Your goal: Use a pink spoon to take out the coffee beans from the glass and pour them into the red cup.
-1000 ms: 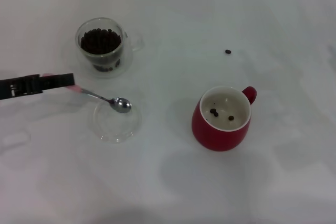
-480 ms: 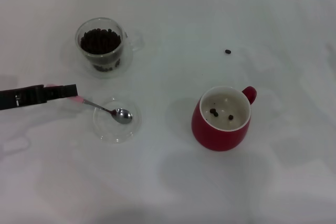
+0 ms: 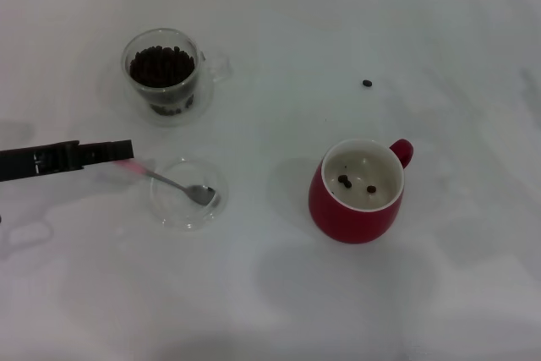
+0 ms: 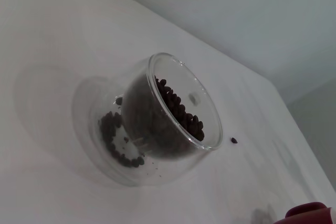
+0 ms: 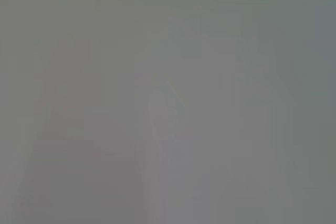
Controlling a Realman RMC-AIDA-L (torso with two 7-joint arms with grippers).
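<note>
The pink spoon [image 3: 169,182] lies with its bowl inside the shallow glass dish [image 3: 188,193], handle pinched by the left claw [image 3: 122,155]. The glass [image 3: 162,73] of coffee beans [image 3: 161,65] sits beyond; the red cup [image 3: 361,190] is well apart, holding few beans. A tilted spoon could spill more beans onto the surface [image 3: 279,293].

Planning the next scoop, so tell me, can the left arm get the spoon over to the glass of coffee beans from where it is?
Probably yes. The left gripper holds the pink spoon over the clear dish, and nothing stands between it and the glass just beyond.
</note>
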